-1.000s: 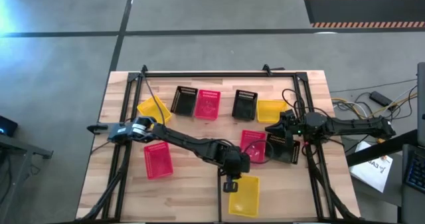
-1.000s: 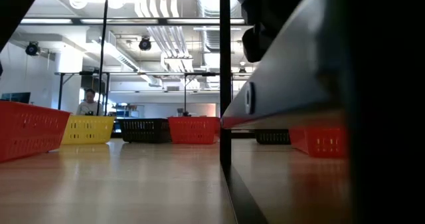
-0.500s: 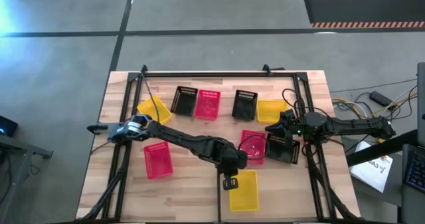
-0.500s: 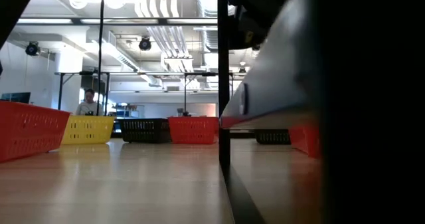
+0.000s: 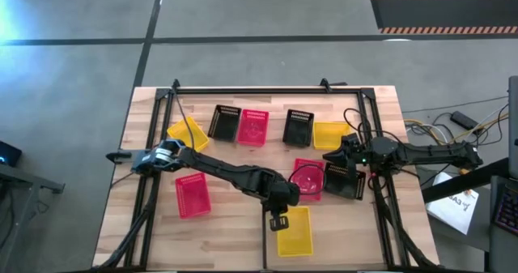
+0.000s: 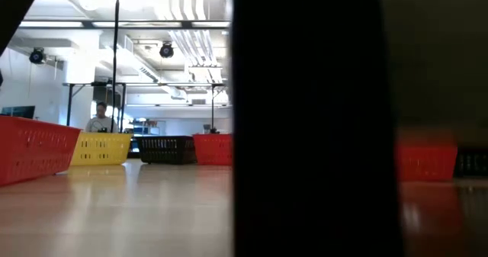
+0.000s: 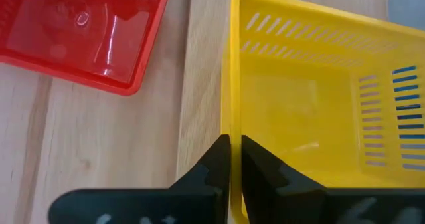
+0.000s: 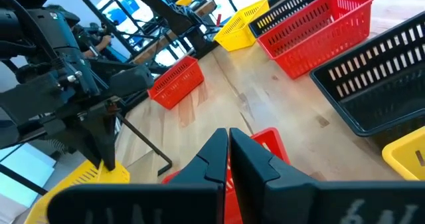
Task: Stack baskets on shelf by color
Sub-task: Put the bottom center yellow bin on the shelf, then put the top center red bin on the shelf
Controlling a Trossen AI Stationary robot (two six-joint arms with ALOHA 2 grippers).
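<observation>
Left claw (image 5: pixel 279 222) on a yellow basket (image 5: pixel 295 232) rim at the table's (image 5: pixel 121 216) front, right claw (image 5: pixel 333 157) among baskets at right

Glossy yellow slotted plastic basket (image 7: pixel 312 98); shiny translucent red plastic basket (image 7: pixel 80 31). Light, matt wood-plank tabletop (image 7: pixel 99 151) with visible grain. Matt black plastic gripper fingers (image 7: pixel 214 174).

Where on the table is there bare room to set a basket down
Bare wood lies along the near edge left of the yellow basket held by the left gripper, below the lone red basket. It is crowded around the right gripper and the back row.
</observation>
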